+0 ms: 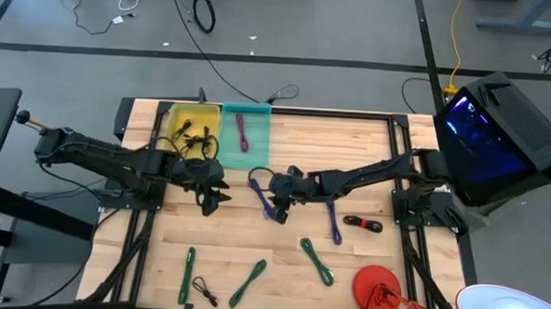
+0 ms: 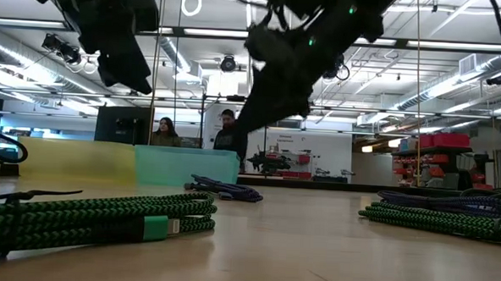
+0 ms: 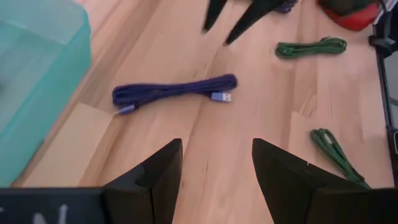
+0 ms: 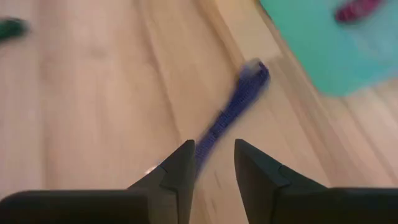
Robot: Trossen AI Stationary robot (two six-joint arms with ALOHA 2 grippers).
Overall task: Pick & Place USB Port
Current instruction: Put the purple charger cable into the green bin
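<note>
high view findings: wooden table carries two bins at its 12 o'clock edge, a yellow bin with black cables inside and a teal bin just beside it at 3 o'clock, holding one maroon cable.

left gripper sits left of the table centre, above bare wood. its fingers stand apart with nothing between them; left wrist view confirms a clear gap with only wood showing through it.

right gripper sits near the table centre, over the purple usb cable. that cable lies flat on the wood, running from about 11 o'clock to 5 o'clock, just below the teal bin's lower corner and apart from it. in right wrist view the same cable runs away from the gap between the two dark fingers, which are set narrow. whether they touch the cable cannot be told. left wrist view shows the cable lying full length on the wood with its plug end exposed, and the right arm's finger tips above it.

other items on the table: a second purple cable and a black-and-red cable at 3 o'clock of the right gripper; three green cables along the 6 o'clock edge; a small black cable among them; a red round object at 5 o'clock.

low view: two people stand in the room behind the bins.
</note>
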